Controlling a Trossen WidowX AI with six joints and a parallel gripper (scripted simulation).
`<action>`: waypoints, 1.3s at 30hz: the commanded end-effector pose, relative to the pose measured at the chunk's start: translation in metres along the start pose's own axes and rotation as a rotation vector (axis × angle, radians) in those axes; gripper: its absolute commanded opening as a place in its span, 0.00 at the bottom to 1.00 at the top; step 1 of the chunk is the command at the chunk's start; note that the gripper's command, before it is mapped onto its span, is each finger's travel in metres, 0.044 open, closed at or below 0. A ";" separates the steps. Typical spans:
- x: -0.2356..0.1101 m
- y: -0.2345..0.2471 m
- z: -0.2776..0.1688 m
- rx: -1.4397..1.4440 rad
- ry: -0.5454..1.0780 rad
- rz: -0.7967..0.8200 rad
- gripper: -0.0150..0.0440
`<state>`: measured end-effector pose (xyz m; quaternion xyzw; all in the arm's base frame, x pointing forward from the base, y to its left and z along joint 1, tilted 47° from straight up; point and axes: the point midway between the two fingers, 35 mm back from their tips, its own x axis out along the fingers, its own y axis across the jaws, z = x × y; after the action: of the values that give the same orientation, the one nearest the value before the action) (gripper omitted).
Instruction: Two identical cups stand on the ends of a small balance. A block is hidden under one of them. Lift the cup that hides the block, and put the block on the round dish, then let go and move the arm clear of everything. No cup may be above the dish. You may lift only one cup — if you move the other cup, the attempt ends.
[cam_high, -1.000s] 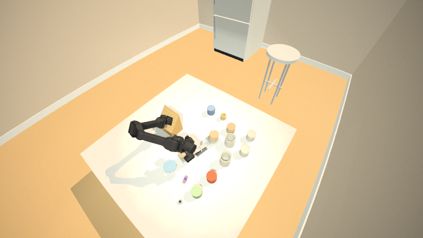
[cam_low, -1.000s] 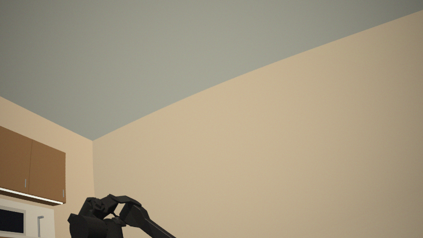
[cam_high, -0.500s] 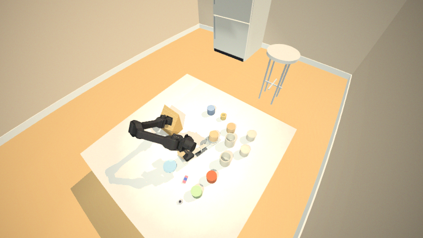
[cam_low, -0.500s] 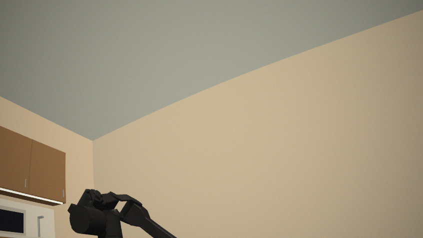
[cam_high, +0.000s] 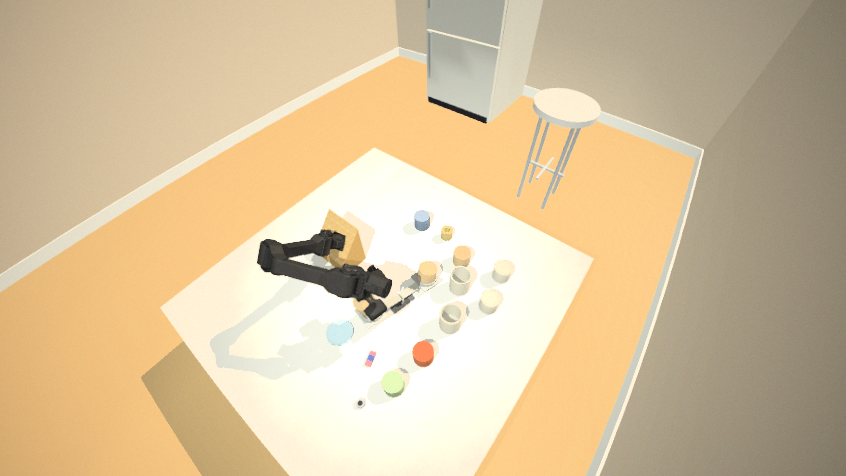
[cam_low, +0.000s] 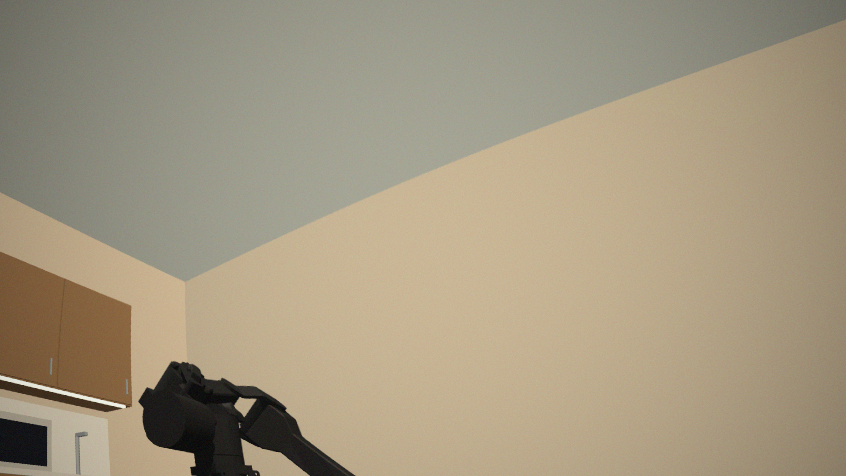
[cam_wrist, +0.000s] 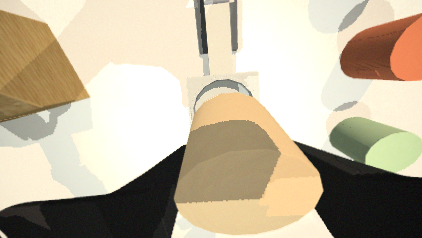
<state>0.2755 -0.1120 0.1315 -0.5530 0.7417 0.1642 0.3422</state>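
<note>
My gripper (cam_wrist: 233, 146) (cam_high: 373, 306) is shut on a tan cup (cam_wrist: 240, 165) and holds it tilted a little above the near pad of the balance (cam_wrist: 218, 30) (cam_high: 405, 297). In the wrist view a grey round thing (cam_wrist: 220, 89) shows on that pad (cam_wrist: 250, 80), just past the cup's far end. The other tan cup (cam_high: 427, 271) stands upright on the far end of the balance. The round light-blue dish (cam_high: 339, 332) lies on the table to the near left of my gripper. In the top view the arm mostly hides the held cup.
A wooden wedge (cam_high: 349, 239) (cam_wrist: 30, 75) stands behind the arm. An orange-red cylinder (cam_high: 423, 353) (cam_wrist: 385, 50) and a green one (cam_high: 392, 383) (cam_wrist: 375, 145) stand nearby. Cream cups (cam_high: 459, 280) (cam_high: 452, 317) crowd the right side. A small eraser (cam_high: 370, 358) lies near the dish.
</note>
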 end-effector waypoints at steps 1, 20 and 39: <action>-0.007 -0.002 0.001 0.005 -0.006 -0.009 0.25; -0.031 0.003 -0.002 0.005 0.001 -0.010 0.25; -0.026 0.004 -0.003 0.000 0.008 -0.001 0.25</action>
<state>0.2743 -0.0950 0.1508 -0.5526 0.7439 0.1611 0.3397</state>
